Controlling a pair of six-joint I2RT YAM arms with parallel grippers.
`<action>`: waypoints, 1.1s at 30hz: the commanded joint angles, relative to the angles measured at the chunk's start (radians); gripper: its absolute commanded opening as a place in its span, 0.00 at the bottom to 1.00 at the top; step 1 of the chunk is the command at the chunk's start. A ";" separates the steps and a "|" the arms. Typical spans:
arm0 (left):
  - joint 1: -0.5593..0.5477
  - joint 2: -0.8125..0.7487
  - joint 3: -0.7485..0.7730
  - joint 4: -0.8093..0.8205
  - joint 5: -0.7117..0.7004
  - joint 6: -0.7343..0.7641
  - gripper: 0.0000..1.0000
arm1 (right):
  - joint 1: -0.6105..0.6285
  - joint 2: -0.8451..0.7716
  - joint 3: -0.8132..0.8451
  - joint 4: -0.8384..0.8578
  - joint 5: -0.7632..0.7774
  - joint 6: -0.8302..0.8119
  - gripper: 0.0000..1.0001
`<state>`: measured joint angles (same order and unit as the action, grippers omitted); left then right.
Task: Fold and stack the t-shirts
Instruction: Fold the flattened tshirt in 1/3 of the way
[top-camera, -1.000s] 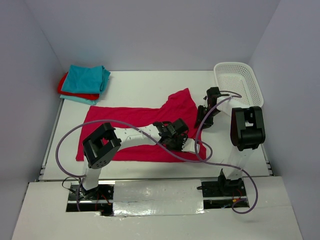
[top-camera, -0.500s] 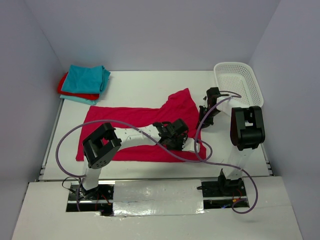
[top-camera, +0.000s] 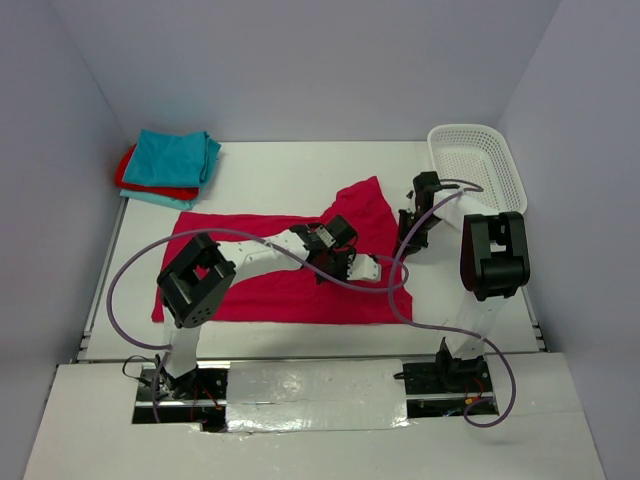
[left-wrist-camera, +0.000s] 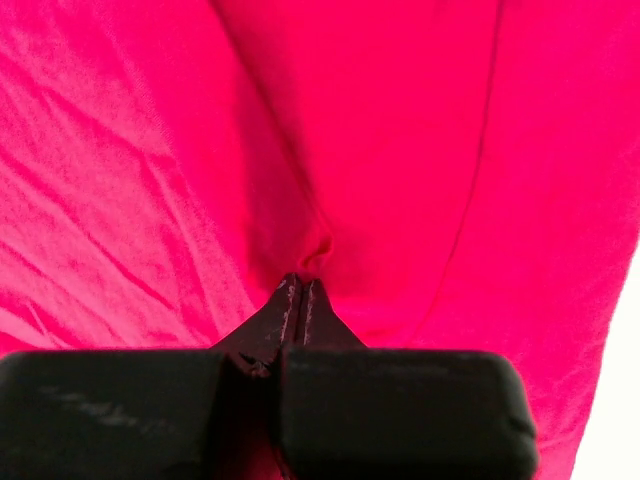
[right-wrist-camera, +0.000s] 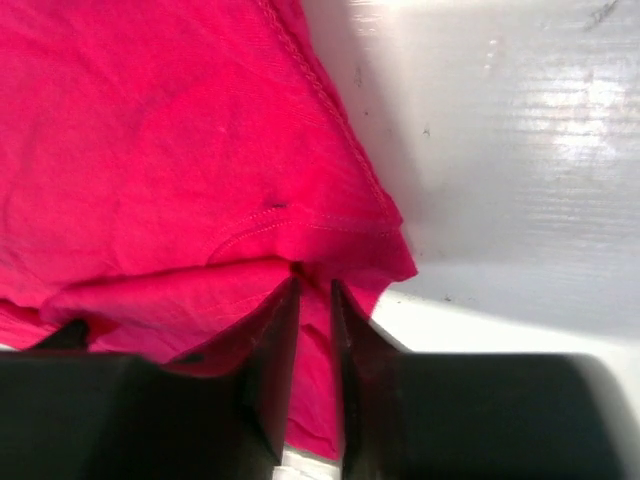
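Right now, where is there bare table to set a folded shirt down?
Bare table lies along the far edge, between the stack and the basket. Thin strips flank the spread shirt on its left and near sides. The middle is crowded.

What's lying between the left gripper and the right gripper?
A stretch of red t-shirt, pinched by left gripper and right gripper; top view shows it.

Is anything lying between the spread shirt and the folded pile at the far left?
Nothing visible: only bare table lies between the spread shirt and the folded pile. The basket stands at the far right.
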<state>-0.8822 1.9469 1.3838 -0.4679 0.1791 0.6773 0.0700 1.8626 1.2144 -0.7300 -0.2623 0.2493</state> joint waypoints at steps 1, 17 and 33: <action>-0.017 -0.037 0.044 -0.009 0.045 0.001 0.00 | 0.014 0.004 0.043 -0.029 -0.005 -0.004 0.11; -0.008 -0.043 0.023 0.012 0.005 0.021 0.00 | 0.044 0.010 0.019 -0.039 -0.038 0.018 0.11; 0.130 -0.100 0.051 -0.132 0.123 0.155 0.00 | 0.051 -0.131 -0.024 -0.140 -0.041 0.004 0.00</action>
<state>-0.7589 1.9087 1.4086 -0.5179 0.2310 0.7475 0.1093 1.8233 1.2144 -0.8154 -0.2993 0.2672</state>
